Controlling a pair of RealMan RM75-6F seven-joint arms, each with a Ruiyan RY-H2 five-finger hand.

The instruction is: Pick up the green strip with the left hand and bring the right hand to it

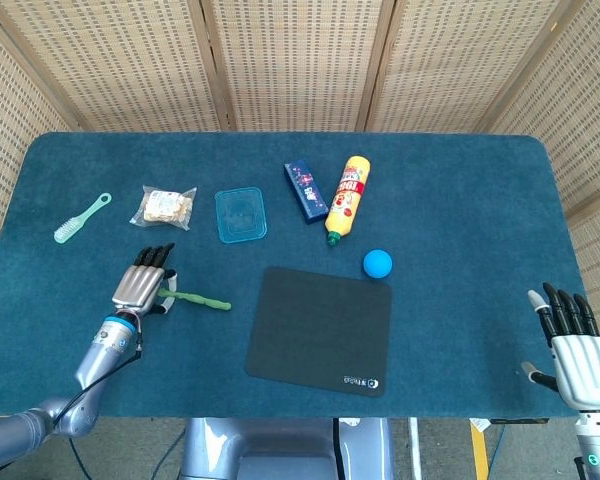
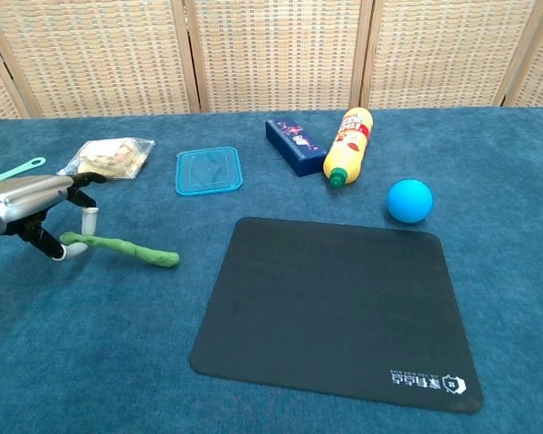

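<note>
The green strip [image 1: 200,300] [image 2: 127,249] is a thin twisted length lying slantwise left of the black mat. My left hand [image 1: 140,287] [image 2: 38,206] pinches its left end between thumb and a finger, and that end looks raised off the cloth while the right end still touches it. My right hand [image 1: 577,345] stands at the table's front right corner, fingers spread and holding nothing, far from the strip. The chest view does not show the right hand.
A black mat [image 1: 320,328] lies just right of the strip. Behind it are a blue lid [image 1: 240,214], a snack bag [image 1: 164,206], a dark blue box [image 1: 306,190], a yellow bottle [image 1: 348,197] and a blue ball [image 1: 377,263]. A mint brush [image 1: 81,218] lies far left.
</note>
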